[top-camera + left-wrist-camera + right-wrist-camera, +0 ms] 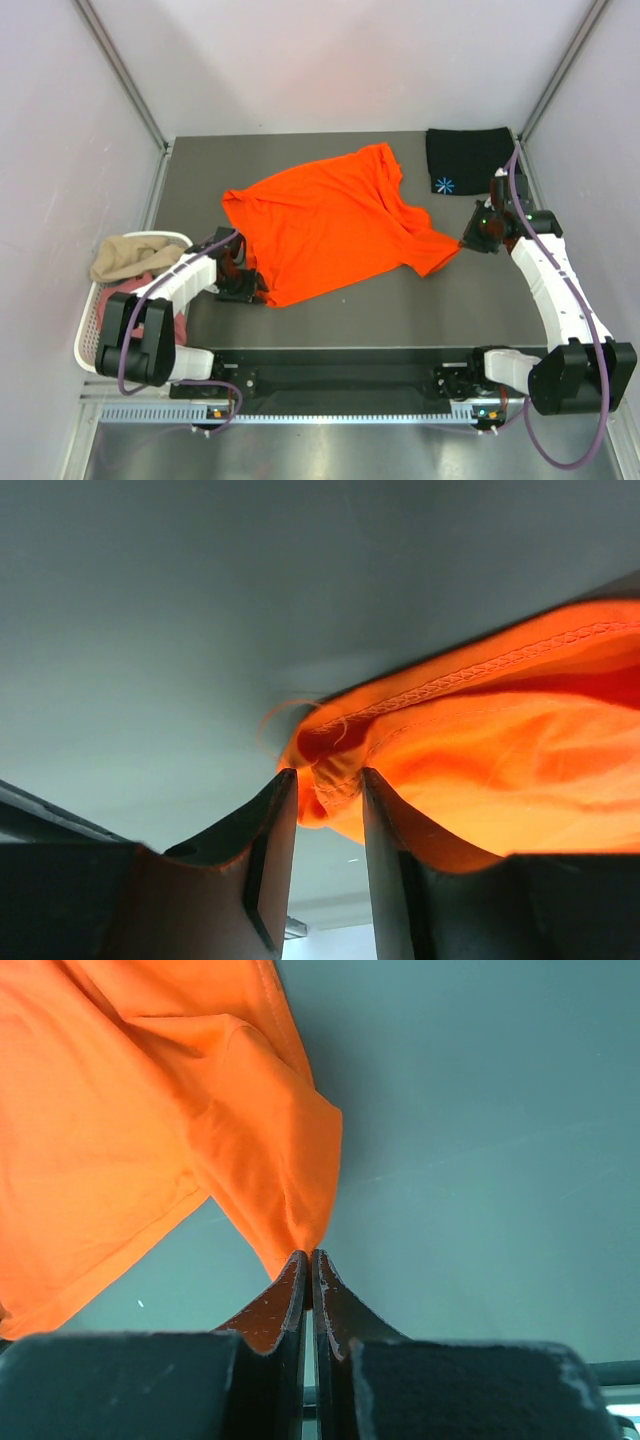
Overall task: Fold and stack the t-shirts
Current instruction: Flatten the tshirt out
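Orange t-shirt [335,220] is spread out across the middle of the dark bench [400,300], lying at a slant and rumpled, with one sleeve reaching off to the right. Over on that side, the right hand [470,240] is up above the bench at the sleeve's tip. In the wrist view its fingers [285,1295] are pressed tight together with the point of orange cloth nipped between them: that is a firm clench on the sleeve.

Now the near left corner. The left hand [243,285] sits at the shirt's lower hem, right at the edge of the cloth. Up close, its fingers [283,810] stand part-way apart with a bunched, stitched hem corner tucked into the gap. The cloth reaches both inner faces, but whether it is truly gripped or only bracketed, I can't tell.

Far right corner of the bench: a black t-shirt [468,155] folded into a neat rectangle, its light-blue starburst mark [444,184] facing up at the near left, well apart from the orange one.

At the left edge, a white slotted basket [88,335] holds a crumpled tan shirt [130,255] on top, with some dusty pink cloth [178,325] showing beside the left arm.
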Controlling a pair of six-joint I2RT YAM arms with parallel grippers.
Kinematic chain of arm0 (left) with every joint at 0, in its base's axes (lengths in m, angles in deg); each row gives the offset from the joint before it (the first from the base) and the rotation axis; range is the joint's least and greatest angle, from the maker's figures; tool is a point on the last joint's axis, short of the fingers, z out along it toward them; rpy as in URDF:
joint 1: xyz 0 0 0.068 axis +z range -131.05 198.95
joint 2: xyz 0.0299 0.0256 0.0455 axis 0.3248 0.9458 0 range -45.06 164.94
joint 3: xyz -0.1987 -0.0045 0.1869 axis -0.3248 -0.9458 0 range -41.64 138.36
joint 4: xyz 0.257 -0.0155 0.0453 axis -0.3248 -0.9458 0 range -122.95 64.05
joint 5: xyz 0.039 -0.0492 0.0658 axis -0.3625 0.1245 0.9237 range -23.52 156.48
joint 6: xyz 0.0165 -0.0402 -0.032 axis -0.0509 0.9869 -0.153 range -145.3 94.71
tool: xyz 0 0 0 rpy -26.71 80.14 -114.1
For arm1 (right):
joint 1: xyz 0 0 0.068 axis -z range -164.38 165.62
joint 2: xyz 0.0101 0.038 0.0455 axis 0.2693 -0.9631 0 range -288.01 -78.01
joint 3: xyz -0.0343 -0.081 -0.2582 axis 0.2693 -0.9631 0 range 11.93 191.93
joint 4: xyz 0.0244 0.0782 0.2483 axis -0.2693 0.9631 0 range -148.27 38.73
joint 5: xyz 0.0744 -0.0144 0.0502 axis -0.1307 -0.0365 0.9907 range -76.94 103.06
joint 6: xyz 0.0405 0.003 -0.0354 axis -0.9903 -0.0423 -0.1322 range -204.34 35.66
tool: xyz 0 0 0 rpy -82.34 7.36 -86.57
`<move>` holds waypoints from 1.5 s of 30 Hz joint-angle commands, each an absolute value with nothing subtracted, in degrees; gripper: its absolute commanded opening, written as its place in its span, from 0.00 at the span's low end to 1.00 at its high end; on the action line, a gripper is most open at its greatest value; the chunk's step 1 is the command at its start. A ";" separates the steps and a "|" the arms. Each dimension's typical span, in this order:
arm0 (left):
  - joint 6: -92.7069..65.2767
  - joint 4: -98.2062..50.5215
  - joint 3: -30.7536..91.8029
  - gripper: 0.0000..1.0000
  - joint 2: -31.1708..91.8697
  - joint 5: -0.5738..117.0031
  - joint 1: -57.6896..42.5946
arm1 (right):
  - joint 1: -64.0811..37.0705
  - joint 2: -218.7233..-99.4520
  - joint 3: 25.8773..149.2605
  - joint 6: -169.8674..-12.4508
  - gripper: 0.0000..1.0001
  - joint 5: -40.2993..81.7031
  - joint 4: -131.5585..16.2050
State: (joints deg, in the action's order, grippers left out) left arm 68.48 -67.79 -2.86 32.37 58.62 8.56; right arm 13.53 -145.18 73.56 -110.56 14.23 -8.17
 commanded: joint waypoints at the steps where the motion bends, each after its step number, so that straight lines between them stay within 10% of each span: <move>1: 70.07 -66.03 -1.66 0.37 33.60 58.83 8.84 | 13.42 -145.24 75.92 -109.57 0.00 13.41 -9.58; 8: 69.19 -65.32 -0.95 0.32 35.36 58.74 8.84 | 13.34 -145.24 76.09 -109.48 0.00 13.41 -9.67; 15: 64.73 -66.02 1.76 0.00 35.63 59.62 8.84 | 13.42 -145.68 76.71 -109.48 0.00 11.83 -9.67; 38: 6.44 -86.66 39.81 0.00 35.71 75.78 3.77 | 15.18 -160.89 104.13 -110.62 0.00 14.55 -6.42; 45: 9.94 -91.95 28.78 0.00 33.26 69.59 -6.36 | 15.09 -155.10 93.77 -110.45 0.00 14.38 -6.77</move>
State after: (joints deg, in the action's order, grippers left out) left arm 10.19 -85.41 35.26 36.15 74.40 -4.23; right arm 14.32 -159.24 96.53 -110.47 14.14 -7.47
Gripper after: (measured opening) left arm 0.024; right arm 0.009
